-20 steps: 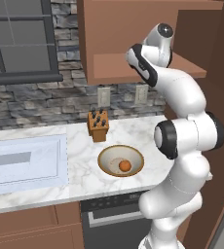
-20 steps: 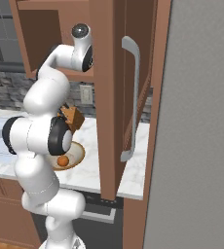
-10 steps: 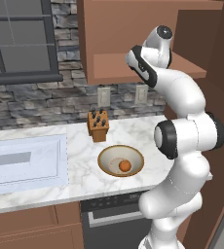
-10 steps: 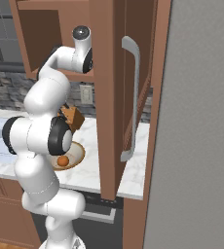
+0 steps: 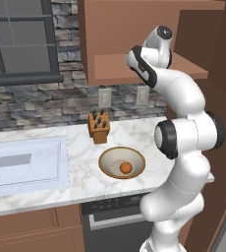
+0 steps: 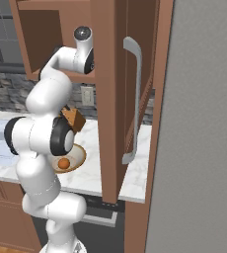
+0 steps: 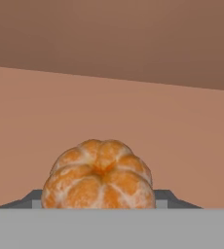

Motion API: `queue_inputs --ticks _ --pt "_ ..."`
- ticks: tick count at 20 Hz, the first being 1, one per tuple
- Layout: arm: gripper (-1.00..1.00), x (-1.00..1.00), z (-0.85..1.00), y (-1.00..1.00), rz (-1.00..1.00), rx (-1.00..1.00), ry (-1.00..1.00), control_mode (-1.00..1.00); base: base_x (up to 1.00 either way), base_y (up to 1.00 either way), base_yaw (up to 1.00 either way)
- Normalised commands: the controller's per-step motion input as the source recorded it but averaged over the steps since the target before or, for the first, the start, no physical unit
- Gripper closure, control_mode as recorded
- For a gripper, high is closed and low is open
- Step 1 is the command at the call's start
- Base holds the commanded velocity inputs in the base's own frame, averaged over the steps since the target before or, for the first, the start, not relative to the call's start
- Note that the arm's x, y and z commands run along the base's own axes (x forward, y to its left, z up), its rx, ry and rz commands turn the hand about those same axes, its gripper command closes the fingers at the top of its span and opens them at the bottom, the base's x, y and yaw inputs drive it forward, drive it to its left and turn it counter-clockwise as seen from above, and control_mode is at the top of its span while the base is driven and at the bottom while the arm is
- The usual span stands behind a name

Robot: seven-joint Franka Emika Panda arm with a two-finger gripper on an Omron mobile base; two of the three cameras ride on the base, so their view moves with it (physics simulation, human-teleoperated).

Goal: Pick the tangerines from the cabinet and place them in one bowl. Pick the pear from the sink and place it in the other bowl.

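Note:
In the hand view a peeled-looking orange tangerine (image 7: pixel 98 176) sits on the cabinet shelf (image 7: pixel 109 121). My gripper (image 7: pixel 99 197) has a grey fingertip at each side of it. From the base, my arm reaches up into the reddish-brown wall cabinet (image 5: pixel 110 69), and the hand is hidden inside. Another tangerine (image 5: pixel 126 168) lies in the tan-rimmed shallow bowl (image 5: pixel 103 167) on the counter, also seen as the tangerine (image 6: pixel 63 163) in the bowl (image 6: pixel 80 157). The pear and the other bowl are out of view.
The open cabinet door (image 6: pixel 108 99) with its long grey handle (image 6: pixel 133 99) hangs right of my arm. A knife block (image 5: pixel 98 127) stands behind the bowl. The sink (image 5: pixel 26 162) lies to the left in the marble counter (image 5: pixel 80 142).
The arm stays almost still inside the cabinet. The bowl and the tangerine in it have not moved.

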Motion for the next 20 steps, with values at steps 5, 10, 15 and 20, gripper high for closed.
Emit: queue_inputs --ticks 5,10,15,20 --pt "1.0 0.0 -0.01 0.0 0.0 0.0 0.0 -1.0 0.0 0.0 0.0" --pt "1.0 -0.17 0.0 0.0 0.0 0.0 -0.01 -1.0 0.0 0.0 0.0" --pt "1.0 -0.33 0.0 0.0 0.0 0.0 -0.04 -1.0 0.0 0.0 0.0" --pt "1.0 -0.45 0.0 -0.01 0.0 0.0 -0.02 -1.0 0.0 0.0 0.0"
